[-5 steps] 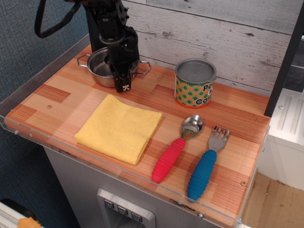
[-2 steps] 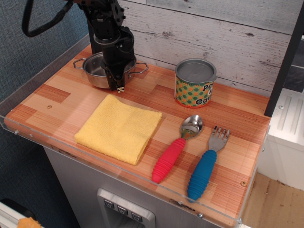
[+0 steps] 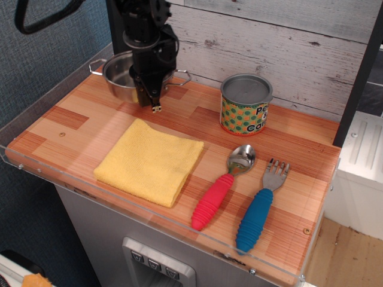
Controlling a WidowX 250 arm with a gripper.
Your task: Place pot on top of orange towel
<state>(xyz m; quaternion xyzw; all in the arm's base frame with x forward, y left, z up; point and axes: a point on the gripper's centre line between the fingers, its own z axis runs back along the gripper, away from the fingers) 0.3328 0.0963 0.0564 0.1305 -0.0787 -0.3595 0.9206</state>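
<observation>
The small shiny steel pot with wire loop handles hangs a little above the back left of the wooden counter, with its shadow under it. My black gripper comes down over the pot's near right rim and is shut on it; its fingers hide that side of the pot. The yellow-orange folded towel lies flat on the counter in front of the pot and lower in the view, apart from the pot and with nothing on it.
A green-and-orange dotted tin can stands at the back middle. A red-handled spoon and a blue-handled fork lie at the front right. A clear plastic rim edges the counter; a plank wall stands behind.
The pot has risen off the counter in the gripper's hold and shifted slightly left and back. The towel, can, spoon and fork have not moved.
</observation>
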